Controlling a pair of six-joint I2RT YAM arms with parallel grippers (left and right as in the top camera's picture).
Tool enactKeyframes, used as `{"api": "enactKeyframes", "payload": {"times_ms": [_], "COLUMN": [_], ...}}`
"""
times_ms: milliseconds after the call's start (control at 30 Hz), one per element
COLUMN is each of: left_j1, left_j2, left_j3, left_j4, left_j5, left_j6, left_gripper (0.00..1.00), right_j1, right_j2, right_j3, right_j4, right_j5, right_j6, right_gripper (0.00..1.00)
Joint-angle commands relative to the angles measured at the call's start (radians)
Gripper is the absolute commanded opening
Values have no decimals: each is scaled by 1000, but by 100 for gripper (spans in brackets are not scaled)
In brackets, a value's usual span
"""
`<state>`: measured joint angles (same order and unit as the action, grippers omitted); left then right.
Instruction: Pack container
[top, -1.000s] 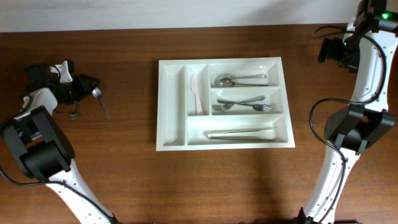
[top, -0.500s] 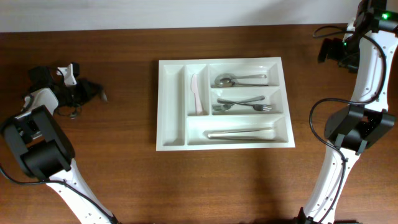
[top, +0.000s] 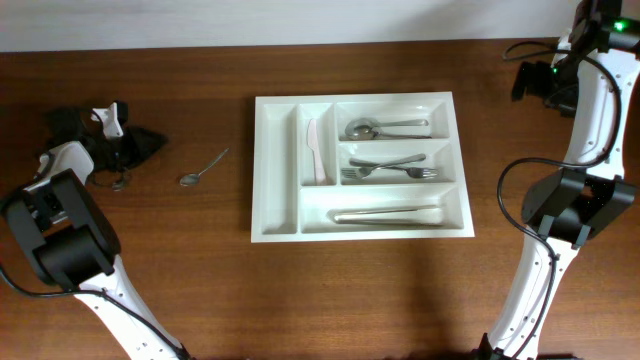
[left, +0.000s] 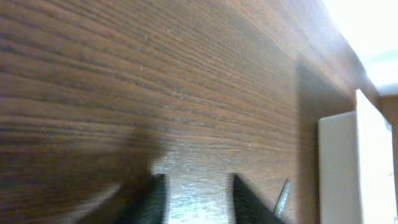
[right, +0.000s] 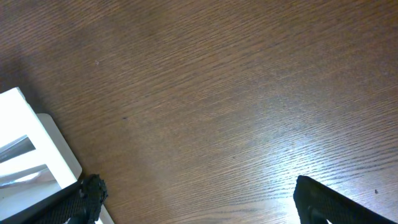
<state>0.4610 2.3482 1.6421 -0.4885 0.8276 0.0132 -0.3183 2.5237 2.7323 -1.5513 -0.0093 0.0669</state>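
Overhead view shows the small silver metal spoon (top: 203, 168), held a second ago, now loose on the brown wooden surface (top: 400, 290) short of the large white rectangular plastic cutlery tray (top: 360, 97) (mid-surface), so it likely needs regrasping, with left fingers (left: 155, 198) part-open and right fingers (right: 323, 202) spread wide, both empty.

We are looking at the tray (top: 278, 170): large, white, rectangular plastic, lying flat and level near the middle of the overhead view, its long sides running from nine to three o'clock. Two narrow upright compartments are sitting on its nine o'clock side, three long ones stacking up on its three o'clock side. The inner narrow compartment is holding a white knife (top: 315, 150). The twelve o'clock long one is holding a spoon (top: 385, 127), the middle one forks (top: 390, 168), the six o'clock one a long metal piece (top: 388, 214).
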Motion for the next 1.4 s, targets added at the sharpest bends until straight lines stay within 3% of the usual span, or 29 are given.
{"api": "enactKeyframes", "payload": {"times_ms": [0, 67, 167, 333, 367, 700, 833, 900, 1100, 1367], "left_j1": [-3, -3, -10, -52, -82, -318, -356, -348, -307, -307], "left_j2": [15, 10, -22, -119, -169, -306, -301, -301, -301, -301], "left_j3": [14, 24, 67, 146, 174, 182, 151, 139, 125, 122], "left_j4": [-57, -119, -278, -501, -569, -677, -678, -680, -671, -603], "left_j5": [14, 14, -37, -304, -427, -946, -1005, -995, -768, -549], "left_j6": [18, 21, 129, 238, 260, 249, 146, -5, -346, -615], "left_gripper": [52, 53, 53, 54, 54, 59, 59, 58, 54, 60], "right_j1": [4, 4, 4, 4, 4, 4, 4, 4, 4, 4], "right_j2": [-19, -19, -19, -19, -19, -19, -19, -19, -19, -19], "right_j3": [15, 15, 15, 15, 15, 15, 15, 15, 15, 15], "right_j4": [-1, -1, -1, -1, -1, -1, -1, -1, -1, -1], "right_j5": [-6, -6, -6, -6, -6, -6, -6, -6, -6, -6], "right_j6": [-7, -7, -7, -7, -7, -7, -7, -7, -7, -7], "right_gripper": [99, 98, 99, 99, 99, 99, 99, 99, 99, 99]}}
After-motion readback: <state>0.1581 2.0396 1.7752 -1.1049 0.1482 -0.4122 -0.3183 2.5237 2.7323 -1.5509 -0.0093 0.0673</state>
